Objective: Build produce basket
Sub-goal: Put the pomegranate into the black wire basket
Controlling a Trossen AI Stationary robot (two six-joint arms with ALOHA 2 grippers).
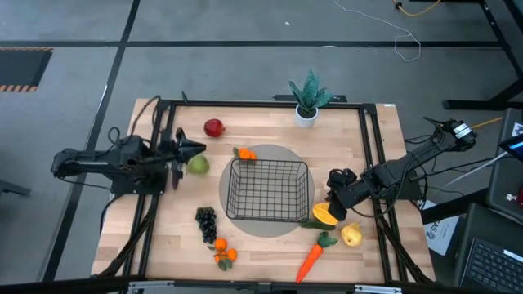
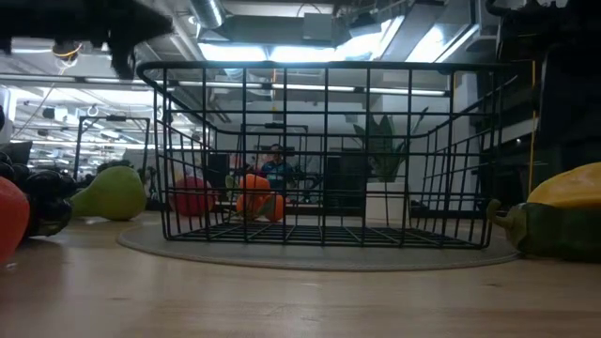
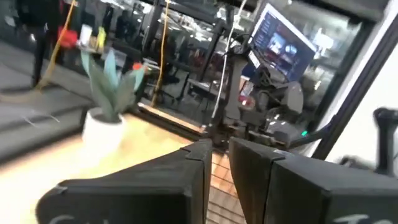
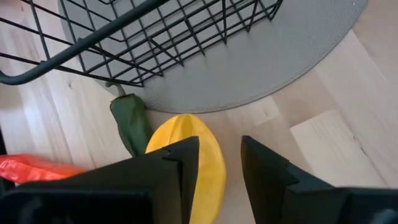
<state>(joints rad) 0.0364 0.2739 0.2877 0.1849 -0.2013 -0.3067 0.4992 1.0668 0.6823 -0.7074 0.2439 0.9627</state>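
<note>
Looked straight down from high above the worktop (image 1: 163, 245) in the high view, taking in all of it, with the basket (image 1: 268, 189) near the centre. Sat at worktop height in the low view, close in front of the basket (image 2: 324, 155), facing level through its mesh into the room behind. Rode the left wrist, aimed level past the left gripper (image 3: 217, 168) toward the potted plant (image 3: 106, 102) and the monitors beyond. Rode the right wrist, pointed steeply down past the right gripper (image 4: 219, 163), very close over the squash (image 4: 200, 165) beside the basket (image 4: 137, 37). Shared the basket among the high, low and right wrist views; shared the potted plant (image 1: 308, 98) between the high and left wrist views.
</note>
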